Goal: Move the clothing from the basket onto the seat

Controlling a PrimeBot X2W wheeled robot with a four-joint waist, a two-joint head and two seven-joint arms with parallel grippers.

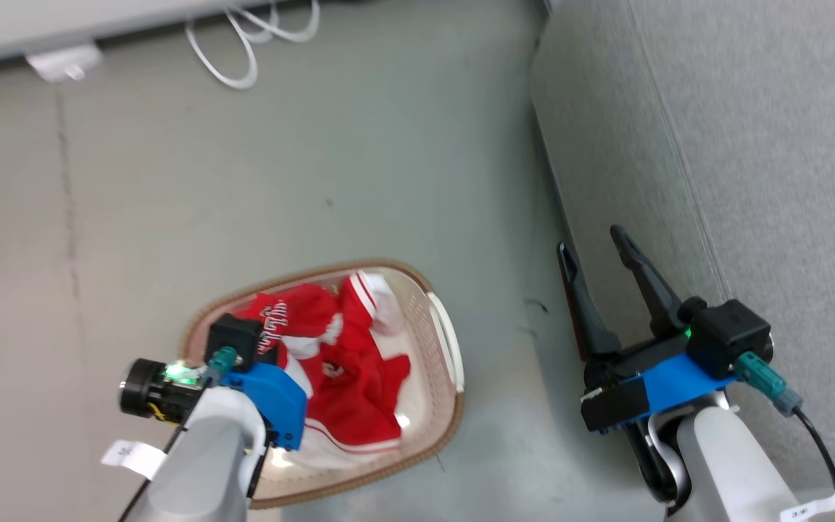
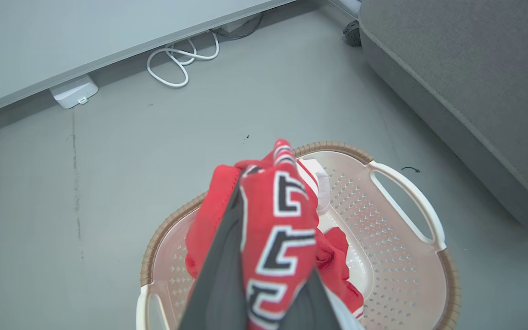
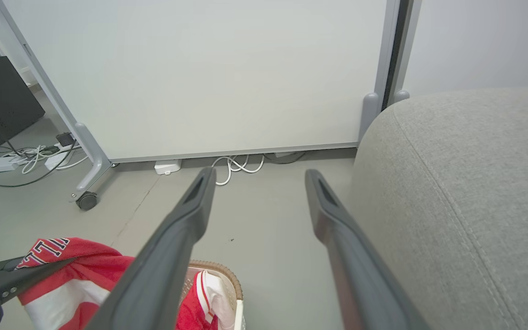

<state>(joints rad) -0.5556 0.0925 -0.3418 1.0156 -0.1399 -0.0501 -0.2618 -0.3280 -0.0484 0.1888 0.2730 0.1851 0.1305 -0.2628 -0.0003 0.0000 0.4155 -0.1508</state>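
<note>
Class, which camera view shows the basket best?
The head view: the basket appears almost whole, rim and side handle, though the left arm covers a corner. The left wrist view cuts off its near end; the right wrist view catches a piece of rim.

Left wrist view: clothing [image 2: 277,229] wraps the left gripper [image 2: 264,183], fingertips buried in fabric, lettering folded and unreadable, and the basket [image 2: 383,256] loses its near rim to the bottom edge. Head view: left forearm [image 1: 200,449] covers the basket's near-left rim; seat [image 1: 751,145] runs off the top and right edges. Right wrist view: a finger [image 3: 167,256] of the right gripper [image 3: 259,174] blocks most of the basket.
</note>
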